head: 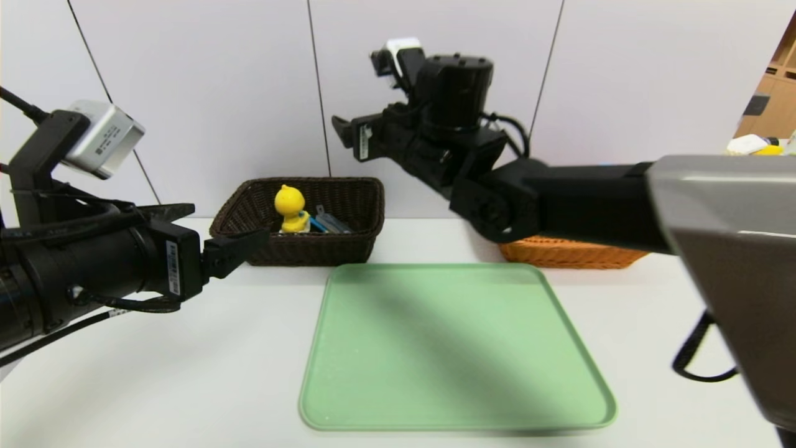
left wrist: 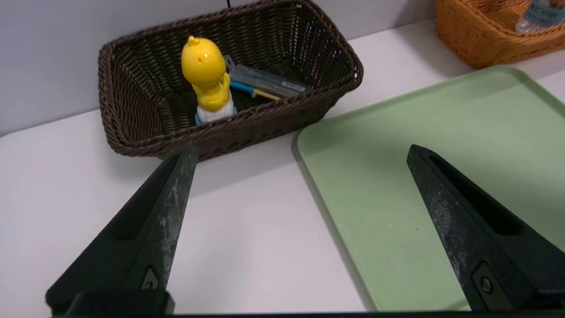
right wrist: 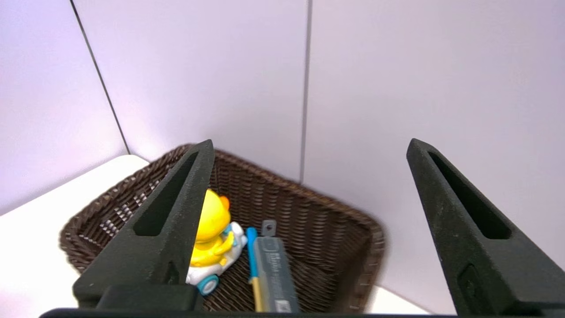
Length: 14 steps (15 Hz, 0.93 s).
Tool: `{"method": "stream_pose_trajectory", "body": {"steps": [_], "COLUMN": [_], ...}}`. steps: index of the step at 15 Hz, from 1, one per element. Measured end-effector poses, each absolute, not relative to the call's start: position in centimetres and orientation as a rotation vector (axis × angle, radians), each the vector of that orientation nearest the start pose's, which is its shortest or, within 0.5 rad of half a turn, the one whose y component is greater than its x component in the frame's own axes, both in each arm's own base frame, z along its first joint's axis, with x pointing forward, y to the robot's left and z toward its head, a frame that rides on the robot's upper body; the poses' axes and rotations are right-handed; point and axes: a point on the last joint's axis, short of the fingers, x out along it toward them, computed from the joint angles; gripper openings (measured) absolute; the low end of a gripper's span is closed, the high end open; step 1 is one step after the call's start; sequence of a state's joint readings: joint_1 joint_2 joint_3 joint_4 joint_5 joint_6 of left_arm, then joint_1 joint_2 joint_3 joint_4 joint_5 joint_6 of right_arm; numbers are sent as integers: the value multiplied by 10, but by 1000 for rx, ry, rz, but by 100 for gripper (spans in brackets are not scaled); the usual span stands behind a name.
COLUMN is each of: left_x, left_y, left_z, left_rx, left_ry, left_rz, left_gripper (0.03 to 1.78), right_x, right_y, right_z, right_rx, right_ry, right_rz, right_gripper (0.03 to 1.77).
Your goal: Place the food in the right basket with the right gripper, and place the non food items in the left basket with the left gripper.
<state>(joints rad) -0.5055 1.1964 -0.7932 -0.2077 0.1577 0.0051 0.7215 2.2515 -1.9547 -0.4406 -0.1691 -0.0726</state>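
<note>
A: Start at the fingers. What is the right gripper (head: 346, 138) doing?

B: Its fingers are spread wide with nothing between them. It hangs high in front of the wall, pointing toward the dark left basket (head: 249, 205), not down at its own.

A: And the bottle?

B: The bottle (left wrist: 538, 15) lies inside the orange right basket (left wrist: 476, 39), which sits below and behind that arm. Only a bit of its blue label shows, so I cannot tell which way its long axis runs.

A: The left gripper (left wrist: 300, 154)?

B: Released too, empty, high over the table just short of the left basket. The duck (left wrist: 205, 79), the spoon (left wrist: 251, 92) and the grey case (left wrist: 265, 79) are all in there.

A: Anything left on the green tray (head: 457, 348)?

B: Nothing shows on it. I judge both arms need only pull back clear of the baskets.
</note>
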Motion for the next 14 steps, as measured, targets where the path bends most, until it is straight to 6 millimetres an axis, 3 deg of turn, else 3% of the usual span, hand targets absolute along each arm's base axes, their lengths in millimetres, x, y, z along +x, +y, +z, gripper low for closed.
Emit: {"method": "stream_pose_trajectory", "body": {"steps": [3,6,7,9,12,14], "left_x": [153,136,128,111,88,76], "left_y": [-80,-66,-59,-48,-29,-18], "left_z": [280,292,293,293,289,290], "left_rx": [79,80,83,99,132,126], "left_ry": [174,178,190,233,294,283], "left_rz": [-343,-319,-304,-280,-209,-135], "left_gripper": [169,169,169,169,169,169], "right_x": [324,288,271,224,154,119], "right_y": [255,152,118,67,30,17], "right_z": [331,358,360,356,340,330], "right_rx": [-110,-208,-227,-255,-243,-212], "right_ry": [0,304,414,644,896,938], "right_rz": [510,351,283,196,165,134], "right_gripper": [159,163,164,165,167,168]}}
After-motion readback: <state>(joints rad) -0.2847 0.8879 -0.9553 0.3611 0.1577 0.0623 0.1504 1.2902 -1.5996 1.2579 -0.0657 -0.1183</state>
